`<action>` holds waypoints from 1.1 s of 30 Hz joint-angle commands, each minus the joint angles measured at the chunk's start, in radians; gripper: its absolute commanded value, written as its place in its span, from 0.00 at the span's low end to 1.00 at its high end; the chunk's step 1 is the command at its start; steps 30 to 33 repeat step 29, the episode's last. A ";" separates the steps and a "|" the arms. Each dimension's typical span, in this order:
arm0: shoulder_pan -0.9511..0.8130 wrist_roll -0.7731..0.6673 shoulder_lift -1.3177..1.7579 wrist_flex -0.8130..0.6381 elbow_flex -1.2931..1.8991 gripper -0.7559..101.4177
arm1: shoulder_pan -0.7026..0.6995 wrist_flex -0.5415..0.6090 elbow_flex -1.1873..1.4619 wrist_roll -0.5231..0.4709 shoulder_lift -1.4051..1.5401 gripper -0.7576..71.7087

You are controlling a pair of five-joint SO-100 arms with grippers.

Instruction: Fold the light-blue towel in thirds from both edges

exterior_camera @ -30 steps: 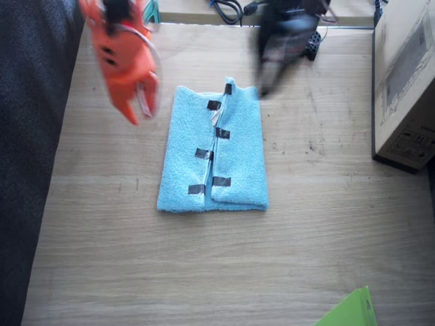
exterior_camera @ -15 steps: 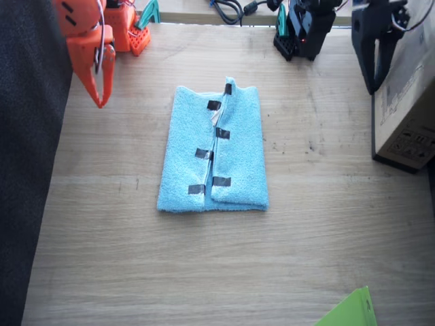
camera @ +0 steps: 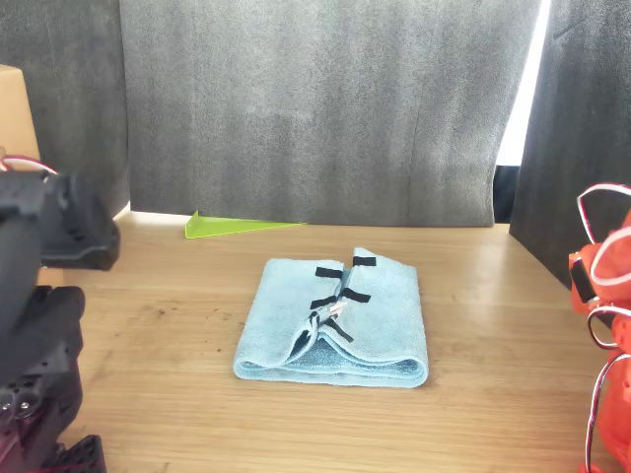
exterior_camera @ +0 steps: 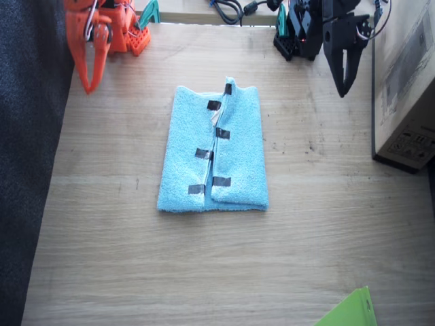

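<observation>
Both end effectors hanging empty, towel sitting folded mid-table

Right end effector (exterior_camera: pixel 87 85) and left end effector (exterior_camera: pixel 343 87) are each pointing down with jaws looking closed on nothing, parked by their bases at the far corners of the table (exterior_camera: pixel 340 238). The towel (exterior_camera: pixel 234 159) is lying between them, nearer the camera, long axis running away from the arms. Both edges (exterior_camera: pixel 212 153) are meeting along the middle, so I reckon the fold's basically done; neither arm's clearly nearer.

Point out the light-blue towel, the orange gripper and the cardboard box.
light-blue towel (exterior_camera: pixel 238 146): fixed view, right folded flap.
right gripper (exterior_camera: pixel 89 76): fixed view, orange jaw tips, apparently shut.
cardboard box (exterior_camera: pixel 408 75): fixed view, its top face.
</observation>
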State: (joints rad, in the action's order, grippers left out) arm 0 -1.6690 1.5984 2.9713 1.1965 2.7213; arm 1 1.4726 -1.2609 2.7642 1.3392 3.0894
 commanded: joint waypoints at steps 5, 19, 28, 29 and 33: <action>-0.011 0.011 0.207 0.057 0.078 0.00 | -0.002 -0.041 0.014 0.018 0.061 0.01; -0.008 0.018 0.207 0.048 0.081 0.00 | -0.021 -0.046 0.012 0.055 0.061 0.01; -0.005 0.026 0.207 0.048 0.081 0.00 | -0.023 -0.046 0.012 0.054 0.061 0.01; -0.005 0.026 0.207 0.048 0.081 0.00 | -0.023 -0.046 0.012 0.054 0.061 0.01; -0.005 0.026 0.207 0.048 0.081 0.00 | -0.023 -0.046 0.012 0.054 0.061 0.01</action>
